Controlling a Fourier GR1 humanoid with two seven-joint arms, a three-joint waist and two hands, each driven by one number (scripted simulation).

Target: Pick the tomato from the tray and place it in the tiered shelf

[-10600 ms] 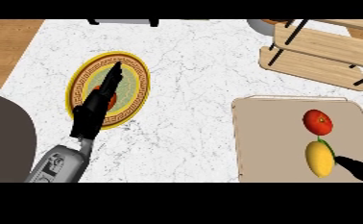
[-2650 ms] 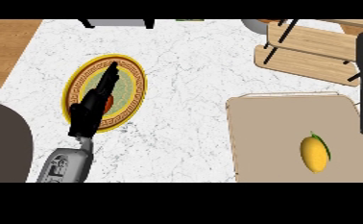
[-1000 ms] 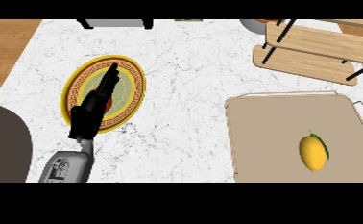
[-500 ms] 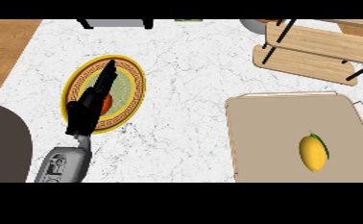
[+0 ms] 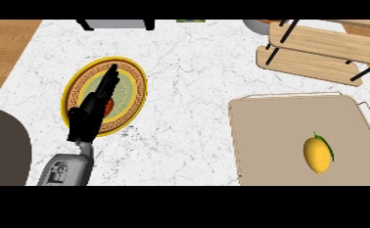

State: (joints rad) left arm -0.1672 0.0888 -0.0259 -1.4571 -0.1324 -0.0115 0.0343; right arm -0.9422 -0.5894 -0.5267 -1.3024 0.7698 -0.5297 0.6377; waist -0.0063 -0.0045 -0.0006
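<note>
Though black-posted — pale tiered shelf [image 5: 325, 41]

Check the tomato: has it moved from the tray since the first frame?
Yes. It is gone from the tray: only the mango remains there. Where it went cannot be told; it is not in view.

On the tabletop [image 5: 189, 87], the tray [image 5: 282, 124] sits at the near right. A fruit [image 5: 317, 153] lies on the tray, toward its right side. The tiered shelf [image 5: 321, 51] stands behind the tray. Well left of the tray lies a plate [image 5: 131, 89], with the left hand [image 5: 90, 113] over it.
</note>
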